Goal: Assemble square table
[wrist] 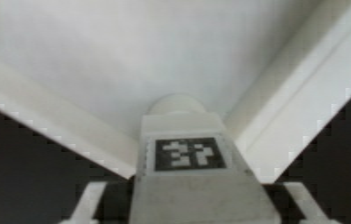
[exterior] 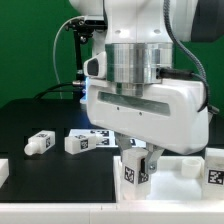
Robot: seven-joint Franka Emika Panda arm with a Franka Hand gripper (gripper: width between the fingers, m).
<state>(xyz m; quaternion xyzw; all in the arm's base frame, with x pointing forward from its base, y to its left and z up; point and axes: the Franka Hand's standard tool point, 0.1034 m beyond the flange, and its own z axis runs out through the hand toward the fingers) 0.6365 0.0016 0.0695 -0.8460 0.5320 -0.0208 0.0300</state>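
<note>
White plastic fills most of my wrist view: a broad pale surface [wrist: 136, 50] whose edges run in a V. It is too blurred for me to say whether it is the square slab. In the exterior view the arm's bulky wrist housing [exterior: 150, 105] blocks the middle of the black worktop [exterior: 30, 115], so whatever lies behind it is hidden from me. At the exterior view's right edge a tagged white piece [exterior: 213, 168] is cut off by the frame. Too little shows of the plain white block [exterior: 185, 165] beside it for me to name it.

The arm points straight down with its wrist vertical and the end effector [wrist: 193, 205] low over the worktop. Its fingers [wrist: 97, 203] sit partly closed against a leg [wrist: 190, 125], one on each side. The leg's tag faces the wrist camera and its rounded end points away. In the exterior view that leg stands upright under the end effector, and I cannot tell whether it touches the worktop. A second leg [exterior: 40, 144] and a third leg [exterior: 80, 143] lie on their sides toward the exterior view's left, near a strip of printed tags [exterior: 100, 134].
</note>
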